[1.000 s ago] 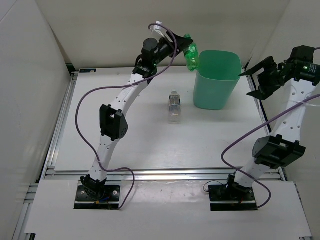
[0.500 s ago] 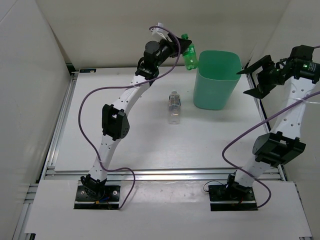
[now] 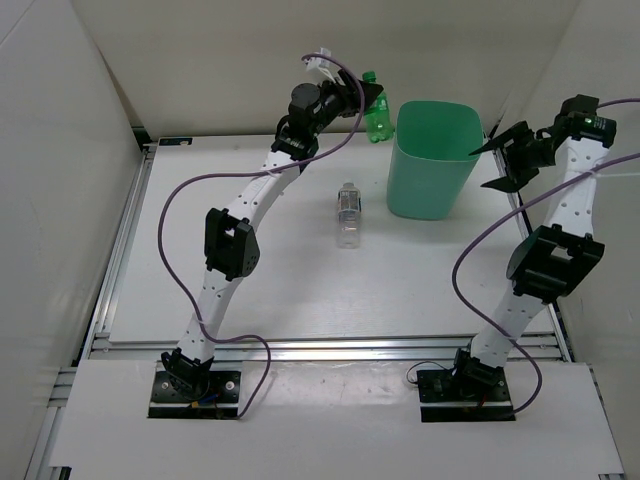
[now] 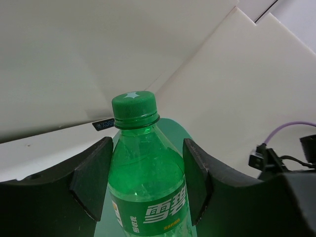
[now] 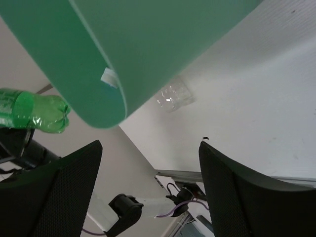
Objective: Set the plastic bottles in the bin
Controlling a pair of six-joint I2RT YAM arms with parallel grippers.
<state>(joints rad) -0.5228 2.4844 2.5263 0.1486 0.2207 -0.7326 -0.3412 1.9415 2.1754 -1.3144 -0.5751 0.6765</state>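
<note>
We grip the green bottle in clenched left fingers, high just left of the bin, likely to clear its rim; right fingers spread, empty.

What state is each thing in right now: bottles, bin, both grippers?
green bottle: capped, upright, held aloft beside the bin
clear bottle: lying on the table
bin: upright, open top
left gripper: shut on the green bottle
right gripper: open, empty

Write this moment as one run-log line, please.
left pincer: shut on green bottle, upright beside bin | right pincer: open, empty, near bin | clear bottle: lying on table
</note>
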